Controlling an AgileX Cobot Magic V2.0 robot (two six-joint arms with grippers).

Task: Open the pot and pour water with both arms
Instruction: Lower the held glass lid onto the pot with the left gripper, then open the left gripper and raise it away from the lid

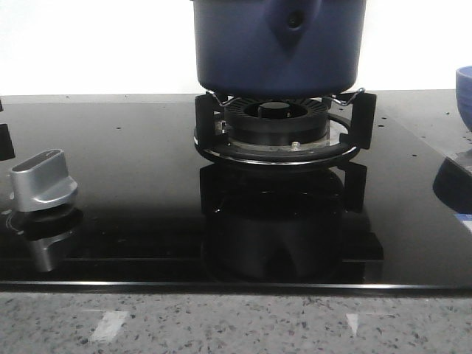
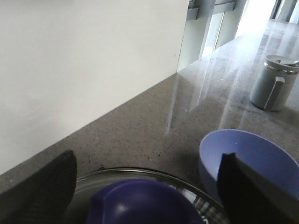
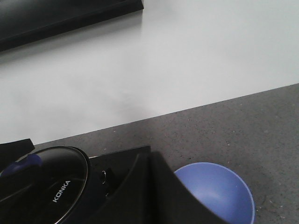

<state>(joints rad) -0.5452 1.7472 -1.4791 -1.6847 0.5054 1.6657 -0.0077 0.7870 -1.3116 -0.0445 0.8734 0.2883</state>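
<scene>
Front: pot [image 1: 279, 46] on burner [image 1: 276, 125]; no arms visible.
Left wrist: left gripper [image 2: 145, 186] spread wide around lid knob [image 2: 145, 205].
Right wrist: bowl [image 3: 219, 189]; right gripper's state unclear.

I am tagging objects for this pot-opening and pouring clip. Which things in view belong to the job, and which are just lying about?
Belong to the job:
the pot, on the burner stand
its glass lid with the blue knob
the lighter blue bowl, likely the pouring target
the left gripper, straddling the knob

Lying about:
the stove knob
the grey jug
</scene>
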